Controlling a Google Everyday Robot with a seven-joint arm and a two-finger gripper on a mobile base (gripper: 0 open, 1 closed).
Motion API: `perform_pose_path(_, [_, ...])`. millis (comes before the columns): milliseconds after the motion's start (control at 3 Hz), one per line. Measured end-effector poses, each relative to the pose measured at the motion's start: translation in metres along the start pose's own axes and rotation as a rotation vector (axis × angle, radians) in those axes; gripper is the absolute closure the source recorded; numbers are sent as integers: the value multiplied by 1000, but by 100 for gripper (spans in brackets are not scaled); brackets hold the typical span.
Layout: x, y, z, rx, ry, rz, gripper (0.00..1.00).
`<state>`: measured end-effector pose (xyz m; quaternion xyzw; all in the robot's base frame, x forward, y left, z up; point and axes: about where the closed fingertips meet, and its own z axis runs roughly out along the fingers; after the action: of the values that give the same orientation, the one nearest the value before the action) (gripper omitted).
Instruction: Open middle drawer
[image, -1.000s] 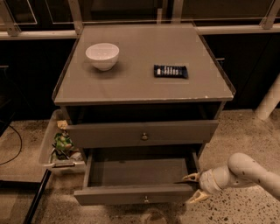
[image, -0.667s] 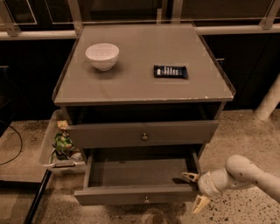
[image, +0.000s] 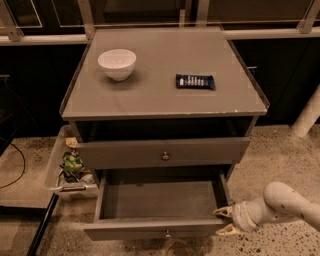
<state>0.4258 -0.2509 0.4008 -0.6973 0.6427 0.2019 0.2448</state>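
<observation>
The middle drawer (image: 160, 200) stands pulled well out below the front edge of the desk (image: 165, 100). Its plain grey inside is open to view and its small knob (image: 167, 233) faces forward at the centre of the front panel. Compared with a second ago the drawer sits about as far out as it did, perhaps a shade further.

What has moved is the hand (image: 225, 221). It has slipped a little lower and outward, off the top of the drawer's right front corner, and now sits just beside the right end of the front panel, below the front right corner of the desk. Its two pale fingers (image: 222, 212) are spread, one above the other, and are closing on the front panel. Whether either tip touches the wood cannot be told. The arm (image: 285, 202) reaches in from the right.

Judged from this, the pull looks still under way: the drawer is open and the hand appears to be closing on it rather than letting go. What remains is probably to grip the panel and pull the drawer further out.

The upper drawer (image: 162, 150) sits above it, under the desk's front edge. On top, a white bowl (image: 117, 64) sits toward the back left corner and a dark wrapped bar (image: 195, 81) lies toward the right edge.
</observation>
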Motion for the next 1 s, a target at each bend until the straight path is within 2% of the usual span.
perform_pose_path(333, [1, 8, -15, 22, 33, 0, 82])
perform_pose_path(667, [1, 8, -15, 22, 33, 0, 81])
perform_pose_path(1000, [1, 8, -15, 22, 33, 0, 58])
